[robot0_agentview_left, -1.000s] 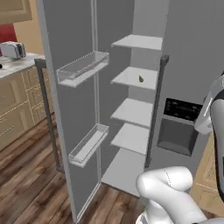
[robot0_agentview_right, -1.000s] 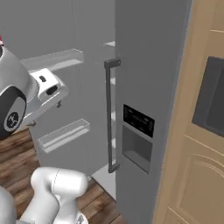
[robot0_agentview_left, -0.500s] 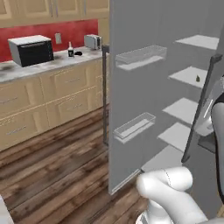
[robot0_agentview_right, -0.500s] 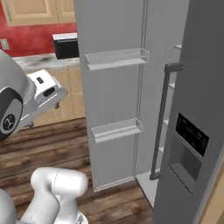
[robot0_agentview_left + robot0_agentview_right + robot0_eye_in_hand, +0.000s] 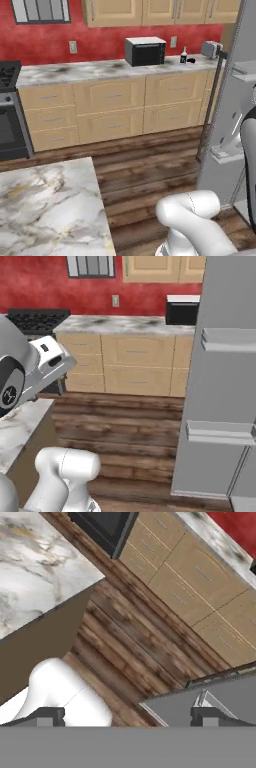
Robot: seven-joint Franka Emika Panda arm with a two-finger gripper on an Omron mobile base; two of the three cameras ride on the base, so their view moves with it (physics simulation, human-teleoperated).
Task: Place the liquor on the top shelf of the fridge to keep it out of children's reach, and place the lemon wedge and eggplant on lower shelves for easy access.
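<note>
The liquor (image 5: 183,57) is a small dark bottle with a pale cap, standing on the far counter just right of the microwave (image 5: 145,51). The fridge (image 5: 227,125) shows its open grey door with clear bins and a dark bar handle (image 5: 210,105) at the right; the same door (image 5: 220,381) fills the right of the right base view. My gripper (image 5: 127,719) is open with nothing between its fingertips (image 5: 47,717), looking down at wood floor between the island and the door. The eggplant lies just right of the liquor; the lemon wedge and the top shelf are out of view.
A marble island top (image 5: 50,200) lies close at the lower left, and its corner (image 5: 35,567) sits near the hand. A black stove (image 5: 7,110) stands at the far left, a toaster (image 5: 211,48) on the counter. Tan cabinets (image 5: 110,110) line the back wall.
The whole picture has swung left, from the fridge shelves to the kitchen counter and island, so the cameras moved. The gripper has stayed open and empty.
</note>
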